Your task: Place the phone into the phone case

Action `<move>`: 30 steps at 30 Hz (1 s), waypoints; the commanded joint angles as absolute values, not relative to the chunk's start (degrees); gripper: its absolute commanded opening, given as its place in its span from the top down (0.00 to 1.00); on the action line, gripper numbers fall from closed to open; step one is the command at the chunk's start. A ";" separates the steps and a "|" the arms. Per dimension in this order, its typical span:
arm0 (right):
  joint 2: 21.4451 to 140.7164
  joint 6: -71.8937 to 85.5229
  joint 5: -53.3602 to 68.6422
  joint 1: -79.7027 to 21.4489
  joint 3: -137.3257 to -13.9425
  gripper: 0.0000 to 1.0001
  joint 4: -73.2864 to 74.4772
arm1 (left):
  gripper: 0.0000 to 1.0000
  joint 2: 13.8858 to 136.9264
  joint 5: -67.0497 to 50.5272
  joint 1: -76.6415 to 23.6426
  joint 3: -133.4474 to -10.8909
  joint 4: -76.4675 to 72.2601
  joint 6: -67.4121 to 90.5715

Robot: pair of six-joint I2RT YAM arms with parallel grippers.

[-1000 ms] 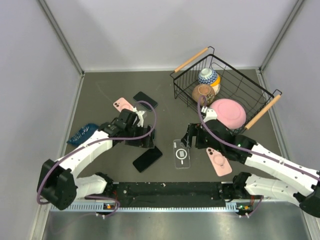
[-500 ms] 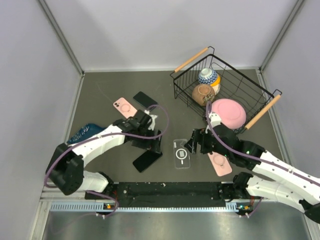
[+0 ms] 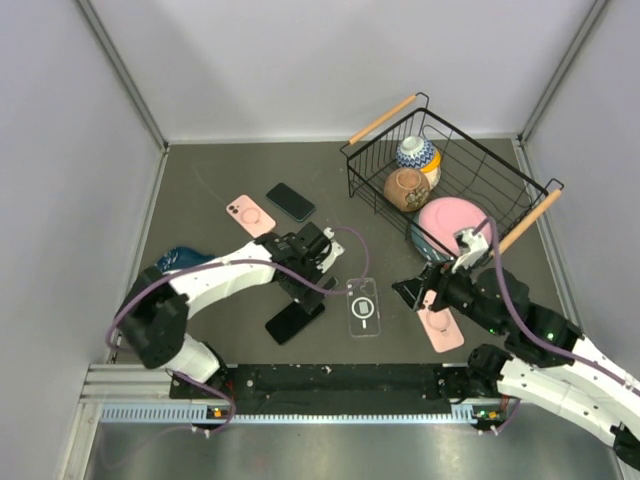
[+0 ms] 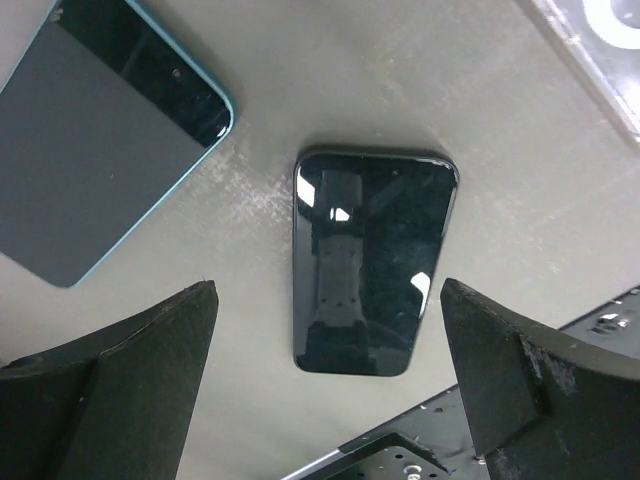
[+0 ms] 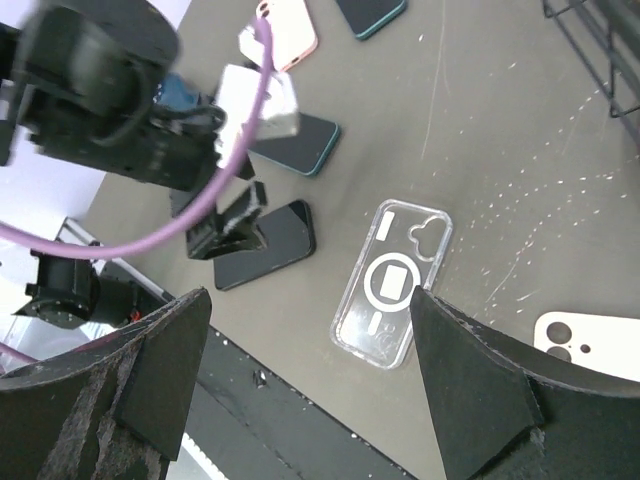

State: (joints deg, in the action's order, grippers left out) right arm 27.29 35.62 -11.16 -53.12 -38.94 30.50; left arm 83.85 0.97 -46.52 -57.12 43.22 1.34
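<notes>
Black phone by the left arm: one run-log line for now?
left jaws open, facing glossy black phone | phone flat, unheld | clear plastic case empty | right jaws open, empty

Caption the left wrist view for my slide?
Open left gripper hovers over the black phone, teal-edged phone at upper left, clear case at upper right.

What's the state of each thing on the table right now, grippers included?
left gripper, open, empty, over the black phone.
right gripper, open, empty.
black phone, flat, screen up, not in a case.
clear case, flat, empty.
teal-edged phone, flat, screen up.
near pink case, flat, back up.
far pink case, flat, back up.
basket, upright, holding crockery.
</notes>
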 commanded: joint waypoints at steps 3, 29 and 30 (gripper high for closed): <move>21.63 35.42 -16.35 -53.09 -39.72 0.19 33.04 | 0.01 93.42 0.35 -46.76 -60.82 47.72 -3.87; 20.48 34.80 -17.67 -53.00 -40.34 0.19 34.45 | 0.01 96.85 -7.04 -48.25 -60.64 43.15 -3.87; 20.39 34.98 -17.58 -53.09 -40.25 0.19 34.45 | 0.01 97.64 -6.16 -48.34 -60.99 43.33 -3.61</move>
State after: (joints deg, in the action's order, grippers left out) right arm 20.73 35.53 -16.49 -53.12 -39.00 34.37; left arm 96.95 -6.44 -47.83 -60.07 44.45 -4.32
